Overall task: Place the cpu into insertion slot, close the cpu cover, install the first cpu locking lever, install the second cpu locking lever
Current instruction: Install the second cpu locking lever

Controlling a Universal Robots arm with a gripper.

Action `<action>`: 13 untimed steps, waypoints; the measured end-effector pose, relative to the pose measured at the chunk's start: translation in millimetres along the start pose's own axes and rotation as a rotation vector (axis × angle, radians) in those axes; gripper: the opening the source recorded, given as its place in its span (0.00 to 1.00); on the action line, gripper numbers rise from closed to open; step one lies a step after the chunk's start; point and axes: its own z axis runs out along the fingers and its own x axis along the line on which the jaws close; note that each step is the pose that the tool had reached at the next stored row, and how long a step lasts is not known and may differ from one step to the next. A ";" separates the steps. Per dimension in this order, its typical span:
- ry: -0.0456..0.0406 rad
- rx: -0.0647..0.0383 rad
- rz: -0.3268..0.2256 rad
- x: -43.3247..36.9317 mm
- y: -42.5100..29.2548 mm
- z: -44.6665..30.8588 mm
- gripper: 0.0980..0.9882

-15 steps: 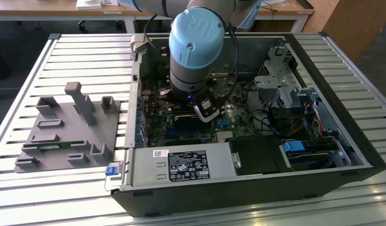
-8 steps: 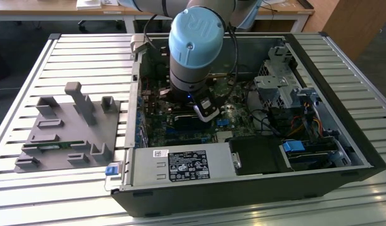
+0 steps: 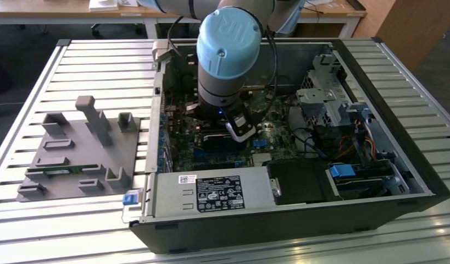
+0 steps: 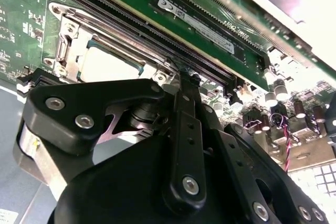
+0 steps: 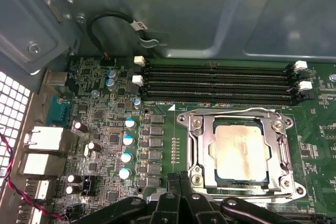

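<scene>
One step is looking finished: you are seeing the cpu [image 5: 242,150] sitting in the insertion slot [image 5: 202,153], with the cpu cover [image 5: 237,115] lying over it. Your fingers [image 5: 180,182] are pressing together, holding nothing, just beside the slot. At least one lever is seeming locked too.

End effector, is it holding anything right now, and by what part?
Nothing is held. The end effector has its fingers shut together with nothing between them, beside the cpu cover, which is down over the cpu.
</scene>
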 end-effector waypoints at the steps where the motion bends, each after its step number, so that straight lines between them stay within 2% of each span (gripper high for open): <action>1: 0.0000 0.000 0.000 0.0 -0.2 -0.1 0.02; 13: -0.0006 0.005 0.000 0.0 -0.9 1.6 0.02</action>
